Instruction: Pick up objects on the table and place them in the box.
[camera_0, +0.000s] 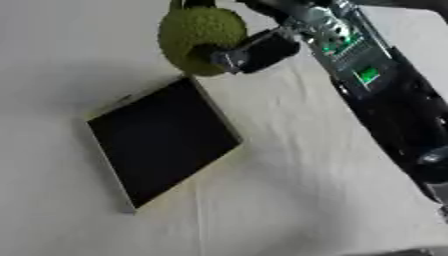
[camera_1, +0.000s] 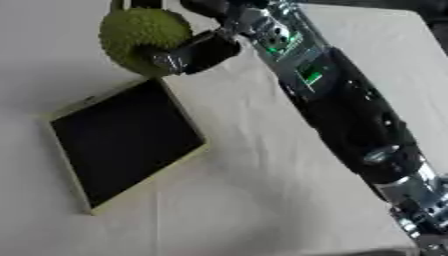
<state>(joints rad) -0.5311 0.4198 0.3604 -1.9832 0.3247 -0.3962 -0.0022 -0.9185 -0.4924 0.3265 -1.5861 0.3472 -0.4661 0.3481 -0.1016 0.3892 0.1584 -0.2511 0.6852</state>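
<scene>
While the right robot hand (camera_0: 254, 50) is curled round a bumpy green fruit-like object (camera_0: 199, 35), thumb on the near side and fingers wrapping behind near the top edge of the view, that object hangs just beyond the far corner of the box (camera_0: 162, 142) rather than over its opening. The box is a shallow, pale-rimmed tray with a dark inside, lying askew on the table (camera_0: 297, 200), which is covered by a light cloth. Nothing can be made out inside the box; its interior reads as plain dark. The right arm reaches in from the lower right across the cloth, well clear of the box.

By my reading, the pick is done and the placement is not: the green object has yet to be brought over the dark interior and let go. No other loose objects show on the visible stretch of table, so this may be the only item left, though the views cut off much of the surface. The left robot hand is not visible in either view
</scene>
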